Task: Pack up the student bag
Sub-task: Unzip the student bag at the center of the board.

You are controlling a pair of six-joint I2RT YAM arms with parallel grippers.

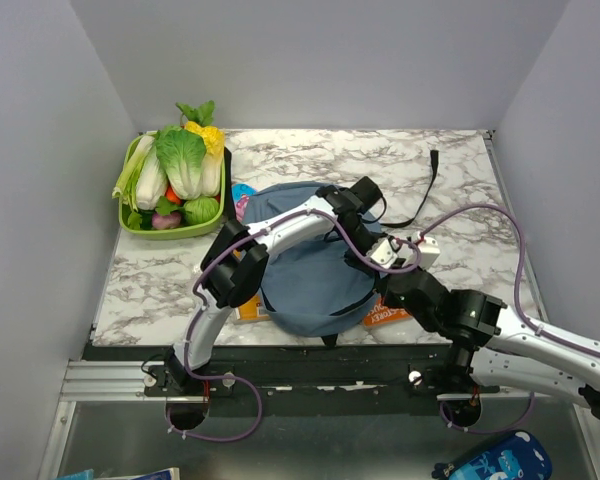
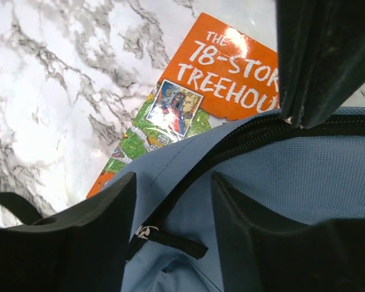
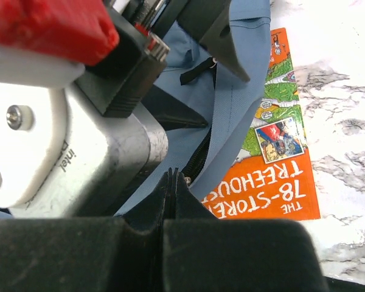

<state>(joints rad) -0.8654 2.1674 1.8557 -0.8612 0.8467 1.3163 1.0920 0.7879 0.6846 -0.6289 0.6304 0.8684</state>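
The student bag [image 1: 310, 255], dusty-blue fabric, lies in the middle of the marble table. My left gripper [image 1: 368, 260] reaches over it and is open. In the left wrist view [image 2: 173, 182] its jaws stand either side of a black zipper pull tab [image 2: 170, 242] without touching it. My right gripper [image 1: 393, 278] is shut on the bag's zipper edge; in the right wrist view [image 3: 174, 177] a small metal slider [image 3: 187, 179] sits at its tips. An orange "78-Storey Treehouse" book [image 2: 225, 79] lies partly under the bag and also shows in the right wrist view [image 3: 274, 182].
A green basket [image 1: 140, 222] of toy vegetables stands at the back left. A black strap [image 1: 425, 195] trails toward the back right. Another book [image 1: 248, 310] pokes out at the bag's front left. A bright-blue pouch [image 1: 495, 462] lies below the table edge.
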